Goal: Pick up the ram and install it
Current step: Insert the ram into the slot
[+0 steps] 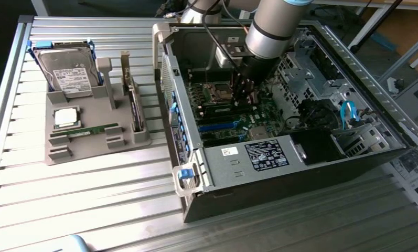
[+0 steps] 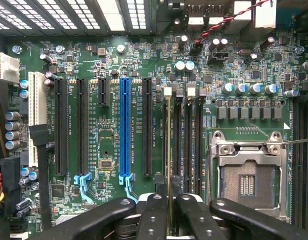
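In the wrist view the ram (image 2: 168, 150) appears edge-on as a thin green-gold strip. It is held between my two dark fingers (image 2: 153, 215), so my gripper (image 2: 169, 202) is shut on it. The stick lines up with the outermost black DIMM slot, beside the other DIMM slots (image 2: 186, 145) near the open CPU socket (image 2: 246, 182). Whether it is seated in the slot I cannot tell. In the exterior view my gripper (image 1: 245, 97) reaches down inside the open computer case (image 1: 279, 157), over the motherboard (image 1: 226, 113). A second green ram stick (image 1: 89, 130) lies on the grey holder (image 1: 62, 149).
The grey holder, on the exterior view's left, also carries a hard drive (image 1: 65, 73), a square silver CPU (image 1: 66, 116) and an upright dark card (image 1: 134, 107). Case walls, the drive cage (image 1: 300, 68) and blue cables (image 1: 349, 113) surround the arm. Black and blue PCI slots (image 2: 125, 130) lie beside the DIMM slots.
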### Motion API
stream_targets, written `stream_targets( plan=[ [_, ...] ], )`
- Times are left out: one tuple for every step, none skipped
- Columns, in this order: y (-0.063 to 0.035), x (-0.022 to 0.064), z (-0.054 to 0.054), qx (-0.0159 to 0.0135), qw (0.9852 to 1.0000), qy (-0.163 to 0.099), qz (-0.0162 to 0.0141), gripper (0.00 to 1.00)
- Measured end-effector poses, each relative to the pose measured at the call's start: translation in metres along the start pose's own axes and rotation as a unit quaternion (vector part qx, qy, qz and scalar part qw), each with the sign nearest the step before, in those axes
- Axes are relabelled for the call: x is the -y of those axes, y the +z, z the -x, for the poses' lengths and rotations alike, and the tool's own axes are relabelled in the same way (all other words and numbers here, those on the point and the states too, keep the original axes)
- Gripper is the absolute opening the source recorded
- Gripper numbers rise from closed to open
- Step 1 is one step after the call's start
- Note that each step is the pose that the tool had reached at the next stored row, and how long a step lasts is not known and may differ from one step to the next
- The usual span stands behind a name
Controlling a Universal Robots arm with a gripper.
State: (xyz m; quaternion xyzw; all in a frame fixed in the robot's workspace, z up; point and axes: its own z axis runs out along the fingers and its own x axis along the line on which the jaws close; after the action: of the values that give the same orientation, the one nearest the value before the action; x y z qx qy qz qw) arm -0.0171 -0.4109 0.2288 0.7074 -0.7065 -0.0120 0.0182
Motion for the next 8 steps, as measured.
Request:
stream_targets(
  plan=[
    [0.0000,0.0000,0.0000,0.0000,1.0000,0.000,-0.0001,0.15],
    [0.0000,0.0000,0.0000,0.0000,1.0000,0.000,0.0000,0.20],
    [0.0000,0.0000,0.0000,0.0000,1.0000,0.000,0.0000,0.20],
    [0.0000,0.0000,0.0000,0.0000,1.0000,0.000,0.0000,0.27],
    [0.0000,0.0000,0.0000,0.0000,1.0000,0.000,0.0000,0.27],
    [0.0000,0.0000,0.0000,0.0000,1.0000,0.000,0.0000,0.27],
    [0.0000,0.0000,0.0000,0.0000,1.0000,0.000,0.0000,0.27],
    [0.0000,0.0000,0.0000,0.0000,1.0000,0.000,0.0000,0.27]
  ],
)
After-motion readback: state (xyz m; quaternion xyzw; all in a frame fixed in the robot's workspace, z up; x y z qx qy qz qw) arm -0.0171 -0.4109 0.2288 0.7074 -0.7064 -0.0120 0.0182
